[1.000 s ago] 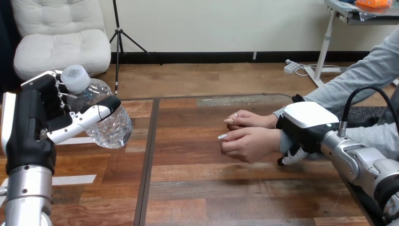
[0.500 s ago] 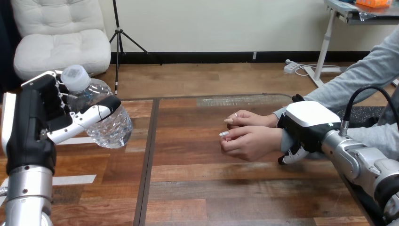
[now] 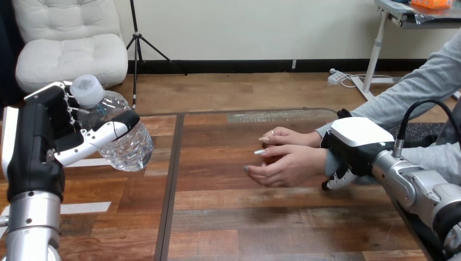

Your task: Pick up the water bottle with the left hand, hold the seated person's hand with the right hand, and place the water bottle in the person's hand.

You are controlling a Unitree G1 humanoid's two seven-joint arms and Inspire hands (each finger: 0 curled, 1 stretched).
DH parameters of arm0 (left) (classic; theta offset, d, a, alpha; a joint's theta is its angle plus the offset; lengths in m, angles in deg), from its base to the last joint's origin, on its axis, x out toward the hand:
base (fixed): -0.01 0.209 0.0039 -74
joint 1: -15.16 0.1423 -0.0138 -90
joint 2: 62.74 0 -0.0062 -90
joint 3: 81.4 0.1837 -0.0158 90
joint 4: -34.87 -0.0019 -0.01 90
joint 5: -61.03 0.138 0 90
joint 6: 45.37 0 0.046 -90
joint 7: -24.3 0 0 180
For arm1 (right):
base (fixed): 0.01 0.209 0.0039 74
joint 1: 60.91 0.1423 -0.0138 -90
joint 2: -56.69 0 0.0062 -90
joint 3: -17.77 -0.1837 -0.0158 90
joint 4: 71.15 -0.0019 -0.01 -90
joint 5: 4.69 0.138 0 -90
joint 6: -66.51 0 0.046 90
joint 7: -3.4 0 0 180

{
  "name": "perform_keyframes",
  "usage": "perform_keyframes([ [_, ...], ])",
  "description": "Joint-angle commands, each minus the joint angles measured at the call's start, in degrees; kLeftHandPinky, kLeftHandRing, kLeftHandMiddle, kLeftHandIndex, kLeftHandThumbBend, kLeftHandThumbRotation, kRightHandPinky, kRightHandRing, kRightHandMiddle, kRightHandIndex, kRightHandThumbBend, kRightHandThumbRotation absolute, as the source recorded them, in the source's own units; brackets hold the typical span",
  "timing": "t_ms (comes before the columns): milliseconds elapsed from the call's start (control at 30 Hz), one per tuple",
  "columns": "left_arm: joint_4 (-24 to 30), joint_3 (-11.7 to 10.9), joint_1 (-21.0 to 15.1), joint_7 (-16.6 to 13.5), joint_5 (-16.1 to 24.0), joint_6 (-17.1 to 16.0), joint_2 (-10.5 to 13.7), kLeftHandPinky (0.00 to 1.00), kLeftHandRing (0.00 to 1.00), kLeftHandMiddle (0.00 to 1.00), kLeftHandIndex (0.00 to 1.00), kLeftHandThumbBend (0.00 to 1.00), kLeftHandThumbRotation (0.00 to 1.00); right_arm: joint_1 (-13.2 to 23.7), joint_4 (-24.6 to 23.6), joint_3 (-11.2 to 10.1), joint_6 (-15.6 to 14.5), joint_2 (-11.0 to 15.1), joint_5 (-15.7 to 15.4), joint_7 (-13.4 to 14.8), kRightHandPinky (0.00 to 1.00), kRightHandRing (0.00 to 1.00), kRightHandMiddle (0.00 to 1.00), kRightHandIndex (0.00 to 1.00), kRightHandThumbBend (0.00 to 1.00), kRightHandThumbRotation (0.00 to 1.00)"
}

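Gripping the water bottle (image 3: pixel 124 142) in the left hand (image 3: pixel 41 144), fingers and thumb curled round it, cap uppermost, raised over the left part of the table (image 3: pixel 244 217). Clasping the person's wrist (image 3: pixel 326 161) with the right hand (image 3: pixel 356 142), fingers wrapped round it. Well apart from the bottle, with the person's hand (image 3: pixel 282 166) over the table's middle, fingers loosely spread.

Rough layout:
At left the water bottle (image 3: pixel 122 136) sat in the left hand (image 3: pixel 49 136) above the table (image 3: pixel 244 217); right hand (image 3: pixel 353 149) was on the person's wrist (image 3: pixel 318 157).
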Motion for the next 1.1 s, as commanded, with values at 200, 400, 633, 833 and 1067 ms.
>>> perform_keyframes([
  [200, 1.7, -0.1, -2.8, 0.0, 0.0, -2.7, 0.5, 0.28, 0.34, 0.39, 0.4, 0.7, 0.0, 2.4, -0.4, -1.5, 0.0, 0.4, 1.3, 0.4, 0.15, 0.2, 0.27, 0.31, 0.62, 0.0],
  [400, 1.7, -0.2, -2.8, 0.0, -0.3, -2.4, 0.3, 0.28, 0.34, 0.39, 0.4, 0.7, 0.0, 2.3, -0.4, -1.6, 0.2, 0.4, 1.4, 0.6, 0.15, 0.2, 0.27, 0.3, 0.63, 0.0],
  [633, 1.2, -0.1, -2.8, 0.3, -0.5, -3.1, 0.5, 0.27, 0.34, 0.39, 0.4, 0.7, 0.0, 2.4, -0.5, -1.6, 0.5, 0.4, 1.4, 0.5, 0.15, 0.21, 0.27, 0.3, 0.62, 0.0],
  [833, 1.6, -0.1, -2.8, 0.3, -1.0, -2.5, 0.1, 0.28, 0.34, 0.39, 0.4, 0.7, 0.0, 2.5, -0.7, -1.6, 0.6, 0.6, 1.4, 0.6, 0.16, 0.21, 0.28, 0.31, 0.62, 0.0],
  [1067, 1.7, 0.0, -2.9, 0.3, -1.1, -2.2, -0.2, 0.28, 0.34, 0.39, 0.4, 0.7, 0.0, 2.6, -1.0, -2.0, 0.5, 0.7, 1.9, 0.2, 0.15, 0.21, 0.28, 0.3, 0.62, 0.0],
])
